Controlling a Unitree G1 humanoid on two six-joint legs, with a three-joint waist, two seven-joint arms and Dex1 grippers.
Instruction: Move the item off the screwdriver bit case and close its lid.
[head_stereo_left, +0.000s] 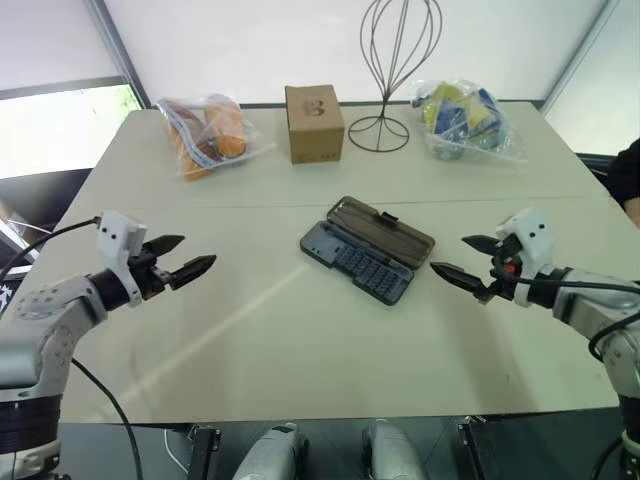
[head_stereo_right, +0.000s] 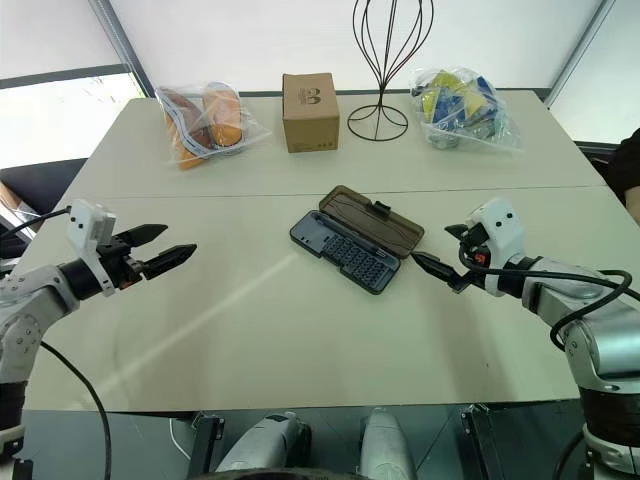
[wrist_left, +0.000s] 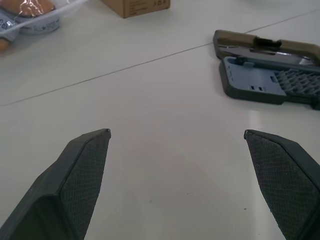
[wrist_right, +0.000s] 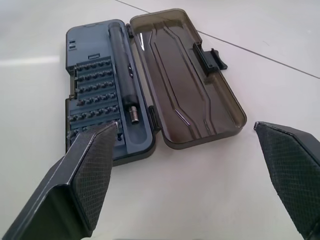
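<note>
The screwdriver bit case lies open at the middle of the white table, its dark grey-blue tray holding rows of bits and a driver handle. The lid, smoky brown with a black latch tab, lies flat on the table behind the tray. Nothing rests on tray or lid; the item is out of view. My left gripper hovers open well to the left of the case. My right gripper hovers open just right of it, pointing at it, with the case lying before its fingers.
Along the far side stand a brown cardboard box, a black wire stand, a plastic bag of orange things and a bag of yellow and blue things. A dark sleeve shows at the right edge.
</note>
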